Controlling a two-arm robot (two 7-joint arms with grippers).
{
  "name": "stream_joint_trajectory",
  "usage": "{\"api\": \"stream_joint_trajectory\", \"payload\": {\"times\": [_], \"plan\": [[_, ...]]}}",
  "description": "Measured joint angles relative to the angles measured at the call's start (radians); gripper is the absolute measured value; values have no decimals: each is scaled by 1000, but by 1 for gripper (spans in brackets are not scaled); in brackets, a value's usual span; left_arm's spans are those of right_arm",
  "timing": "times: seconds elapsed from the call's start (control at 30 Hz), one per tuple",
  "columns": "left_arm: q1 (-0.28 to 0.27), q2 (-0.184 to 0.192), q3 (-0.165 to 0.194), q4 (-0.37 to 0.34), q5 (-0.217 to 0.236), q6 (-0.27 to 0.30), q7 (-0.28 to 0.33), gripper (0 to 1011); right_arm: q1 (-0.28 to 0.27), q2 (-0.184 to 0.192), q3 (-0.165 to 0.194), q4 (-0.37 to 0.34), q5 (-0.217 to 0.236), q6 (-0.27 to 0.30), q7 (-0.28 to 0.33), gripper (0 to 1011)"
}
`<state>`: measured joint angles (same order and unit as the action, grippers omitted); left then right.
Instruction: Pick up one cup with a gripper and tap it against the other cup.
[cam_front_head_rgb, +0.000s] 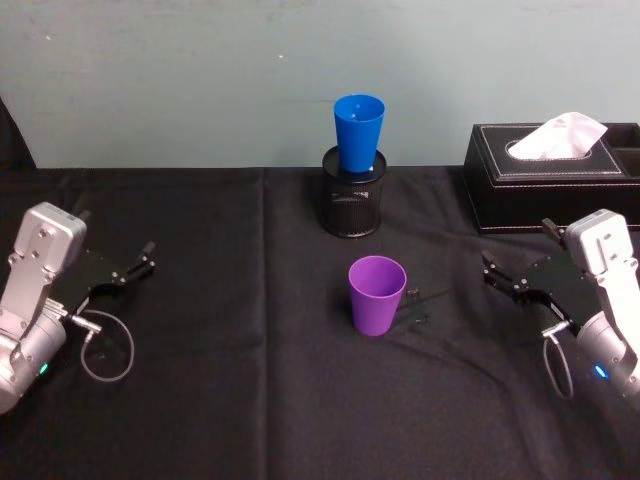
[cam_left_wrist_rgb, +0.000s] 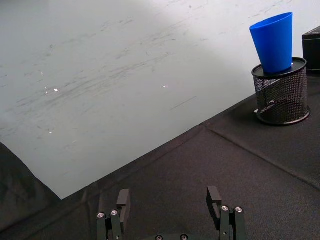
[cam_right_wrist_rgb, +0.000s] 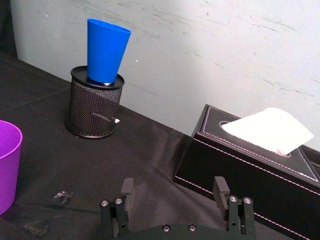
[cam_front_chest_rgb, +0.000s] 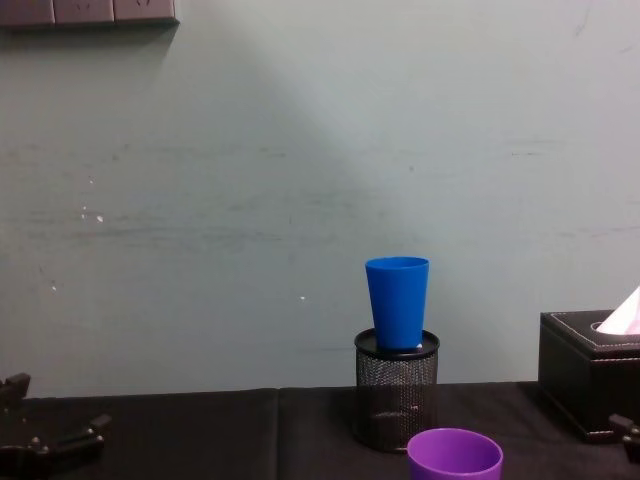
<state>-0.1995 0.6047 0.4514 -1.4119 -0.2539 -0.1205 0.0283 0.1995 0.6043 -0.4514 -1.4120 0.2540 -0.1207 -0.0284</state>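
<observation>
Head view: the purple cup (cam_front_head_rgb: 377, 295) stands upright around the middle of the table (cam_front_head_rgb: 200, 400), with nothing gripping it. The blue cup (cam_front_head_rgb: 358, 133) is perched on the flat top of an upturned mesh pen holder (cam_front_head_rgb: 352, 205) at the middle of the back edge. The left gripper (cam_front_head_rgb: 143, 258) sits by the left edge and the right gripper (cam_front_head_rgb: 488, 272) by the right edge. Both have their fingers spread and hold nothing. The tissue box (cam_front_head_rgb: 520, 195) is in the back right corner.

Left wrist view: the fingers are apart, and the blue cup looks wobbly up there. I reckon a hard tap could knock it off or tip the holder over.

Right wrist view: the fingers are apart again, with the purple cup just off to one side. It's smooth and tapered, so a grip near the rim might slip or squash it, and a sloppy approach could just bowl it over.

Chest view: the blue cup sits tall, so the purple one needs a decent lift to reach it.

I can't read any brand, label or writing on anything.
</observation>
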Motion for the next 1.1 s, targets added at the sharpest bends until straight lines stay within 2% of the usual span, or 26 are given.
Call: {"api": "stream_joint_trajectory", "payload": {"times": [1.1], "plan": [[0, 0, 0, 0, 0, 0, 0, 1000, 0, 0, 0, 0, 0, 0, 0, 1000]]}}
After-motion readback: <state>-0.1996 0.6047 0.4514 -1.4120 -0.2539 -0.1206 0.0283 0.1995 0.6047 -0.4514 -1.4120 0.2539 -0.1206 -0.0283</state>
